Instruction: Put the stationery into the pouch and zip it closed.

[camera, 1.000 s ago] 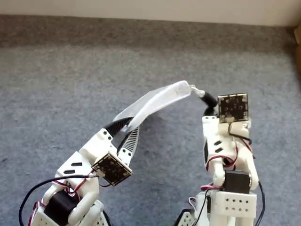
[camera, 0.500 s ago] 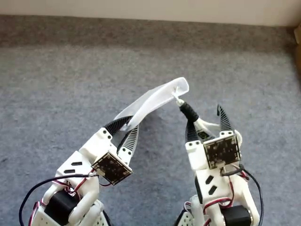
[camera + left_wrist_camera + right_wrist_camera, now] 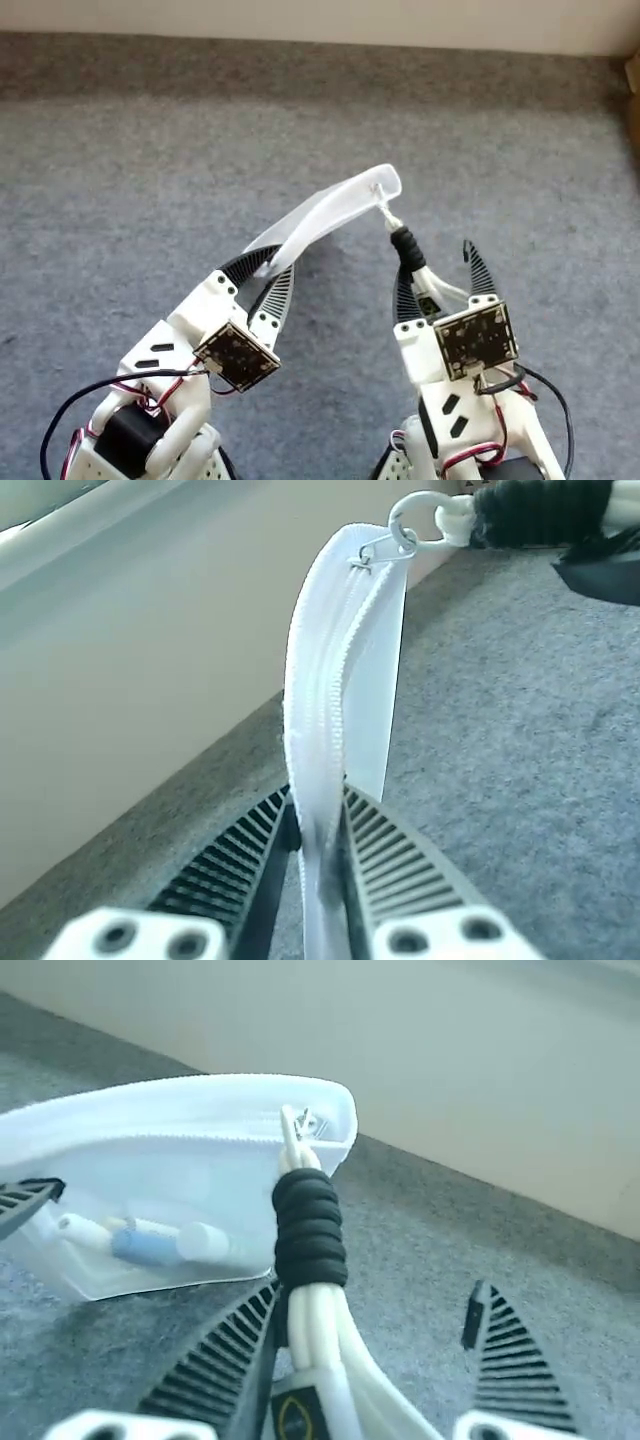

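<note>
Left gripper (image 3: 268, 272) pinching near-left end of pouch (image 3: 320, 220). Right gripper (image 3: 435, 262) spread wide, pull cord (image 3: 404, 245) lying against one finger. Stationery (image 3: 150, 1242) inside.

a table (image 3: 140, 150) covered edge to edge in grey, short-pile, carpet-like fabric, lightly flecked. along the far edge runs a darker grey band (image 3: 300, 55), and behind it stands a pale wall (image 3: 300, 15). near the middle of the table a soft shadow (image 3: 325, 255) falls on the fabric beneath a clear pouch (image 3: 320, 215). the pouch's lower edge may just touch the fabric, though that is hard to tell. a thin brown sliver (image 3: 634, 100) sits at the far right corner.
</note>
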You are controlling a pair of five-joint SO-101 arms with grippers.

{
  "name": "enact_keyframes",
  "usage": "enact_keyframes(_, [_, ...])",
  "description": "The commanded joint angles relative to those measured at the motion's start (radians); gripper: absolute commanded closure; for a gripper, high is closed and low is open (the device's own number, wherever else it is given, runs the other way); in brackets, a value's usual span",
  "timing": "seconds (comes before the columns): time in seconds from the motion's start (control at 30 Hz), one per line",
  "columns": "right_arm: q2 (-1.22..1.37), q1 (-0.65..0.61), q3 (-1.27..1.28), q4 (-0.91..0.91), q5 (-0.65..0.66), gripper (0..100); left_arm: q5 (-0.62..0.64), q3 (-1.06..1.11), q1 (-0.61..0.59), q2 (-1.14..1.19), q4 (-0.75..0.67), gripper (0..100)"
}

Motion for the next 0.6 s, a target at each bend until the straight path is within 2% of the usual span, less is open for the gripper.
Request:
enact_keyframes(0.0, [-0.005, -0.013, -0.053, 0.007, 0.008, 67.7, 0.008, -0.007, -0.018, -0.016, -0.025, 99])
enact_keyframes(0.37, [-0.005, -0.015, -0.048, -0.004, 0.006, 67.7, 0.008, -0.007, -0.013, -0.016, -0.020, 98])
enact_keyframes(0.57, [-0.005, -0.015, -0.048, -0.004, 0.006, 71.3, 0.012, -0.010, 0.038, -0.016, 0.023, 79])
